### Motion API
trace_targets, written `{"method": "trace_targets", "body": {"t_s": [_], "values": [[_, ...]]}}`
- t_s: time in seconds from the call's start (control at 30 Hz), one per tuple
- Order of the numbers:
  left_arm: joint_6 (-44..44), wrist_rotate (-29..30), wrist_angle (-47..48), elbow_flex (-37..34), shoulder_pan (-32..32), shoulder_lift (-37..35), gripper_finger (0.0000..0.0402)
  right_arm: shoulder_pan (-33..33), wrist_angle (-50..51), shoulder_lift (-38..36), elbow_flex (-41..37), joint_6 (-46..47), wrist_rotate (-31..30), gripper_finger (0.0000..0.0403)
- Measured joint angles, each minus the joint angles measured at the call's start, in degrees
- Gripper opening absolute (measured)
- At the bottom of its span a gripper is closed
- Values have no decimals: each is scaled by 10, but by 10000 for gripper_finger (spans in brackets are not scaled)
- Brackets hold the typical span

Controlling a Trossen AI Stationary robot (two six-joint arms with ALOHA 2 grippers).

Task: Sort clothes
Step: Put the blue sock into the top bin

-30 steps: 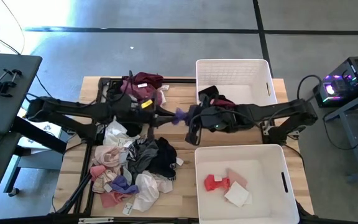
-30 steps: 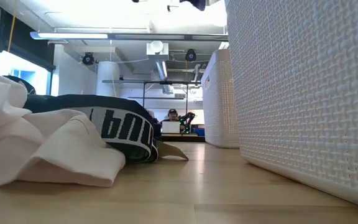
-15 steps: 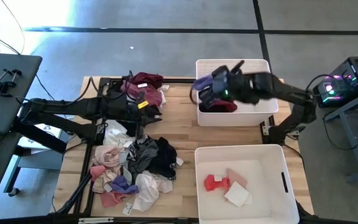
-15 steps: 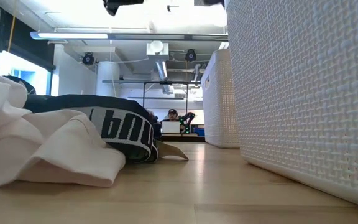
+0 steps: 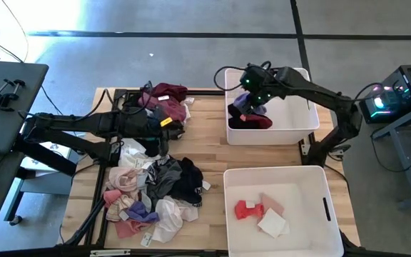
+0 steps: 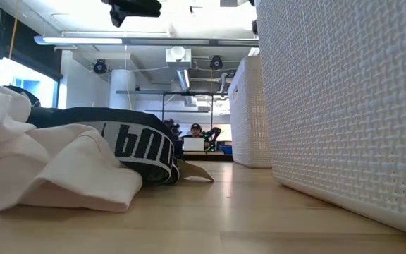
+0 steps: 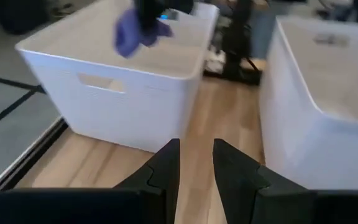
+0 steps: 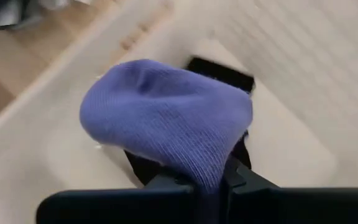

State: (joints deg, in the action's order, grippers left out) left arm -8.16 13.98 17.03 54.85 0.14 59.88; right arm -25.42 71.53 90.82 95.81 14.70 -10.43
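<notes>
I have the right gripper point(image 8: 210, 180) pinching a purple garment point(image 8: 166, 115) over the far bin point(image 5: 291, 127); next, release. Left gripper point(image 7: 196, 163) moves, fingers slightly apart and empty.

The right gripper point(image 5: 247, 91) carried the purple garment point(image 8: 166, 118) over the far bin point(image 5: 291, 123).

2 dark jointed arms; left arm point(image 5: 84, 125) bears a yellow mark.

I find a bare lane of surface point(image 5: 209, 135) between the clothes pile point(image 5: 155, 189) and the two bins. The far bin point(image 5: 302, 121) and near bin point(image 5: 277, 173) wall its right side, with a narrow gap between them. The left arm point(image 5: 84, 125) lies across the surface's left half. My right tool point(image 5: 246, 80) hangs over the far bin's open top.
</notes>
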Motion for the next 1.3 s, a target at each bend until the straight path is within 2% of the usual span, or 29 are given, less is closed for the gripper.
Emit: {"method": "trace_targets", "body": {"t_s": [0.13,0.27,0.43,0.6,0.8,1.0,1.17,1.3], "values": [[-7,67,-41,0,0,0,86,6,-29,-23,23,-67,2,1],[-7,139,-86,0,7,0,86,-30,-28,-55,38,-131,57,0],[-11,170,-112,0,30,0,86,-95,-25,-88,25,-199,111,0],[-60,188,-112,0,49,5,86,-132,-27,-89,-26,-234,156,0],[-117,189,-114,0,60,29,86,-136,-27,-88,-123,-226,196,0],[-151,188,-114,0,60,54,86,-137,-70,-88,-181,-183,195,9],[-171,174,-116,0,60,69,86,-140,-98,-87,-190,-143,197,53],[-154,170,-114,0,60,81,86,-140,-95,-86,-184,-117,193,91]]}}
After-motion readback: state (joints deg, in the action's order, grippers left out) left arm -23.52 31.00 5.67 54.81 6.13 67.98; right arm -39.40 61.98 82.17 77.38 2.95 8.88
